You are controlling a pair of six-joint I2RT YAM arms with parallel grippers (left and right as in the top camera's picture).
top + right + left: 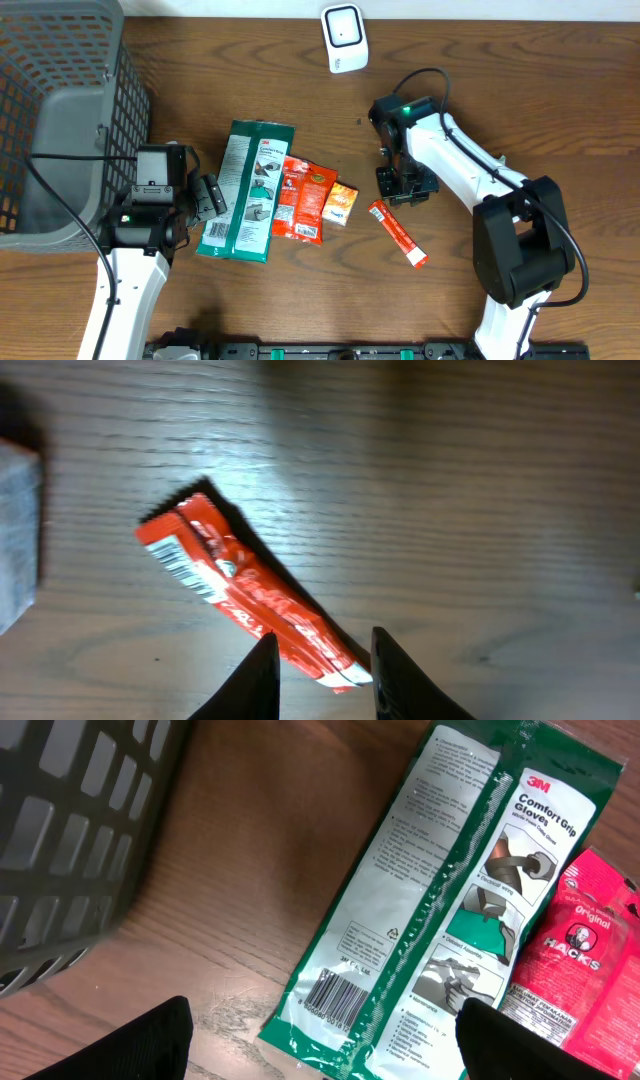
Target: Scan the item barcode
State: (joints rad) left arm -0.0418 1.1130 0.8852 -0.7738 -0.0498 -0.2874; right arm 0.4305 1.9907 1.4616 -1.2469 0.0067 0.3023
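**Overhead and wrist views, barcode-scanning task.** The green glove pack lies flat on the wooden counter and serves as the reference. My left fingers stand wide apart and grip nothing. They hover at the pack's barcode end, on the side facing the grey basket. Just beside the pack on its other side lie a red packet, an orange packet and a small orange-and-white packet, in a row running away from it. Farther out on that same side lies the item, a red snack stick, flat on the counter and apart from the row. My right fingers are a little apart, with one end of the stick showing in the gap. I cannot tell whether they touch it. The white scanner sits well beyond the pack, at the counter's far edge.
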